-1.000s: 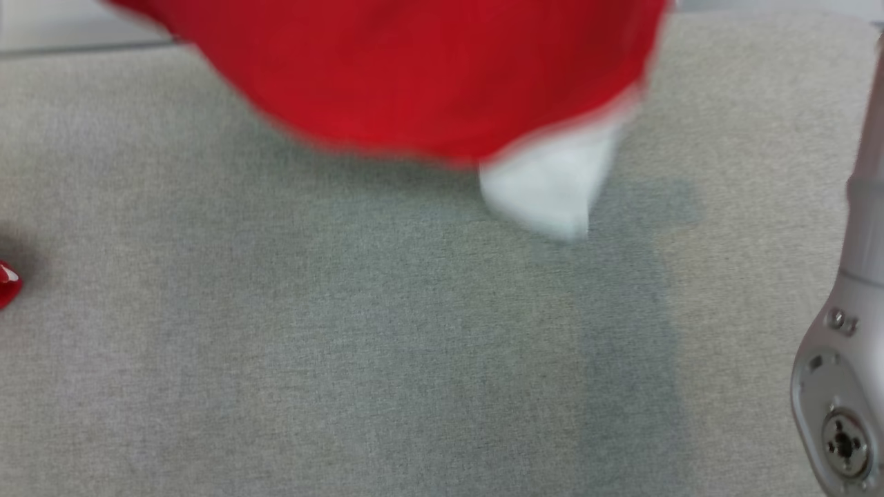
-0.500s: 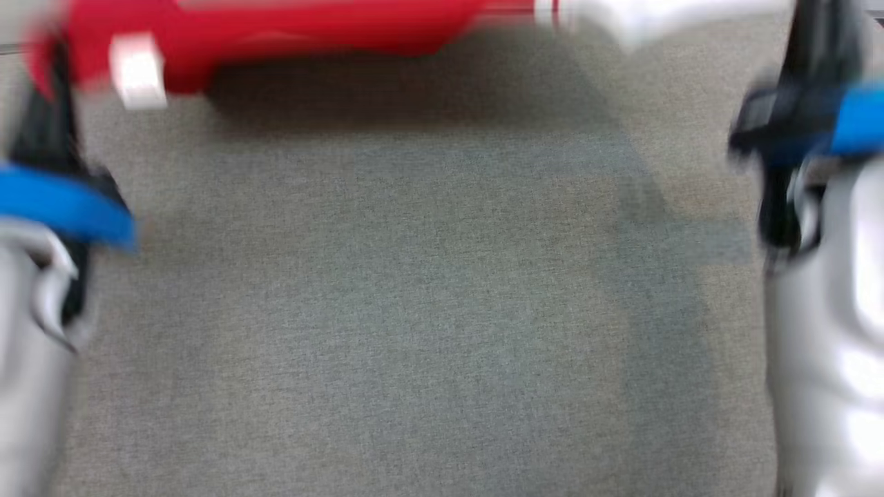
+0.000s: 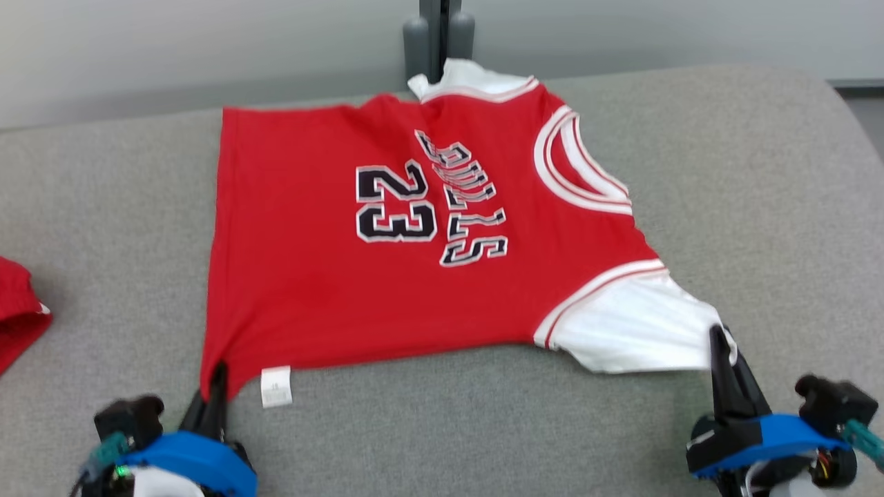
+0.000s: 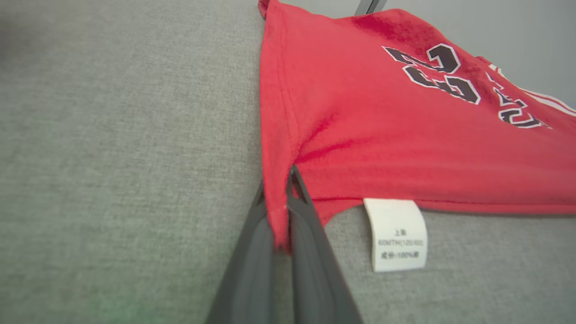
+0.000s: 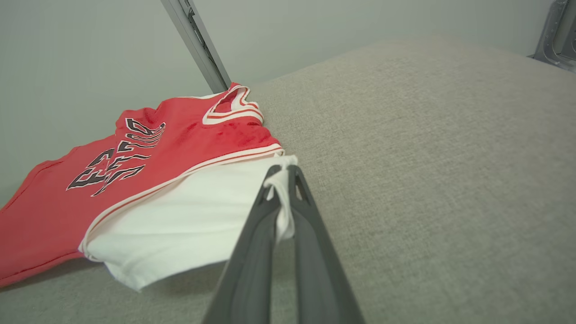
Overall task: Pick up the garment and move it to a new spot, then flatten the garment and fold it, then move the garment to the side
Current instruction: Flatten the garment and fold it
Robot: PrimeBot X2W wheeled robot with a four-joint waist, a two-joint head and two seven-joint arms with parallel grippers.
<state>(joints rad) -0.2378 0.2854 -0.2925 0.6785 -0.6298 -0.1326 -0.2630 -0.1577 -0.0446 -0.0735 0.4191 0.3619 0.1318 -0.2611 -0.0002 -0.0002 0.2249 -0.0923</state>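
Now then, step: flattening, by the look of it; fold not yet begun.
Red jersey with white sleeves and black "23" (image 3: pixel 331 276): spread print-up on the grey fabric-covered table (image 3: pixel 760 172), ahead of both grippers and stretched between them.
Left gripper (image 3: pixel 219 376): clamped on the red hem corner, cloth pinched thin between the fingers (image 4: pixel 310 234); white care label (image 3: pixel 276 386) just to its right.
Right gripper (image 3: pixel 719 339): clamped on the edge of the near white sleeve, cloth bunched at the tips.
Near edge: bowed away from the grippers; sleeve puckered ahead of the right one.
Good practice: draw both corners apart evenly, low over the table, until taut; set down before letting go.
Far sleeve: crumpled, well beyond the grippers; probably needs separate smoothing.
Risk: slip from the left pinch under a sharp tug.
Second red cloth (image 3: pixel 17 310): well left of the left gripper; best avoided.
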